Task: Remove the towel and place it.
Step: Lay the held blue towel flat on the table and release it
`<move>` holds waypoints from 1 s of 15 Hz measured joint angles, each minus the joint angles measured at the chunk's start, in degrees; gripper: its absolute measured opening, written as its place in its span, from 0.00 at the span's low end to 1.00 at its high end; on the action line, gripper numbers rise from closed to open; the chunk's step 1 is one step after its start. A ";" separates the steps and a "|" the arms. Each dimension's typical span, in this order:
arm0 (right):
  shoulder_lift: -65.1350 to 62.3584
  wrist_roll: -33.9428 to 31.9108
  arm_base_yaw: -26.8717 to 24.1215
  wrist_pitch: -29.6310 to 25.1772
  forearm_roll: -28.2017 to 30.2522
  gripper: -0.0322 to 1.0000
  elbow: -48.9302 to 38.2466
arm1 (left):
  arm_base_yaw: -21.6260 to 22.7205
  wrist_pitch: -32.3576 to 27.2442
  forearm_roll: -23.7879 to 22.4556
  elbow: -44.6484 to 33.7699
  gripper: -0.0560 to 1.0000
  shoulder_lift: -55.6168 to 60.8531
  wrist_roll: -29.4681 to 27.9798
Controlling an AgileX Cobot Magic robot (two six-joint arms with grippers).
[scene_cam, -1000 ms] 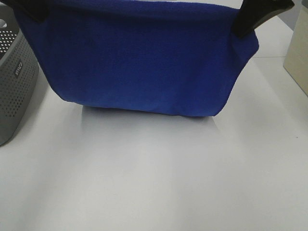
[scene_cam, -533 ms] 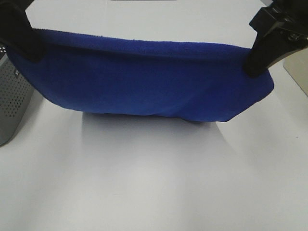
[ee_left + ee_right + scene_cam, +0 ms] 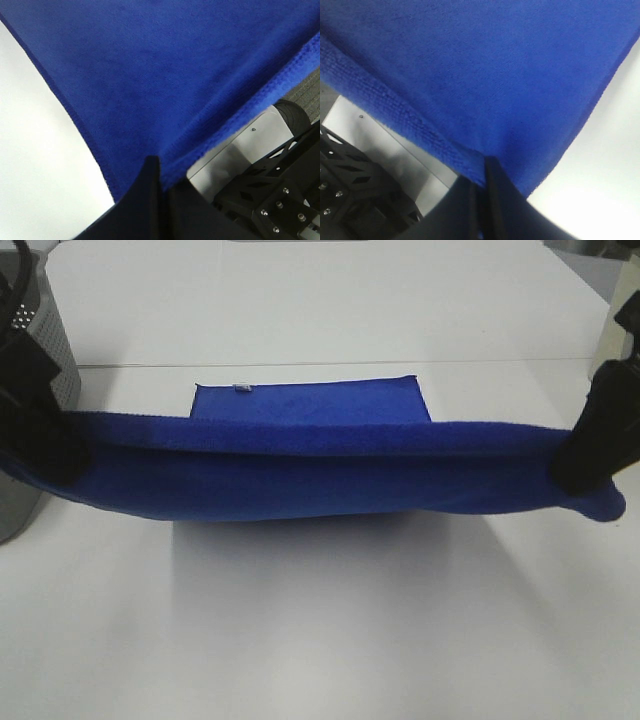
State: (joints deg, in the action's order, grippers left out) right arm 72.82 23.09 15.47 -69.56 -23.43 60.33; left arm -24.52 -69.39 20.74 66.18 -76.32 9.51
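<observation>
The left claw (image 3: 50, 455) sits at the left edge of the high view, pointing down. Its black fingers (image 3: 150, 192) are pressed flat together, pinching one end of the towel (image 3: 320, 470). The right claw (image 3: 585, 465) stands opposite at the right edge, also pointing down, its fingers (image 3: 494, 197) clamped the same way on the other end. The two claws are at about the same height and well apart.

Bright even light casts soft shadow under towel (image 3: 300, 465) (wrist views blurry).

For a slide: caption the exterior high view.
Left gripper and right gripper hold a blue towel stretched above the table.
</observation>
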 joint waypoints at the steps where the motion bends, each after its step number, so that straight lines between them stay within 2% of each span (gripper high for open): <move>1: -0.57 0.00 0.00 0.00 -0.63 0.05 -1.20 | -0.40 0.00 -0.06 -0.69 0.05 0.63 -0.11; 5: -3.04 0.00 0.00 -0.06 -5.56 0.05 -12.03 | -4.76 -0.06 0.63 -9.45 0.05 3.67 -1.66; 8: -3.09 0.00 0.00 -0.06 -6.82 0.05 -17.88 | -7.68 -0.06 1.89 -14.38 0.05 3.67 -2.01; 15: -3.15 0.00 0.00 -0.06 -8.54 0.05 -25.21 | -8.37 0.63 7.39 -22.69 0.05 3.78 -2.06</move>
State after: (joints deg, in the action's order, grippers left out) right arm 69.67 23.09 15.47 -69.61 -31.97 35.12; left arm -32.89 -68.75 28.13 43.49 -72.54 7.45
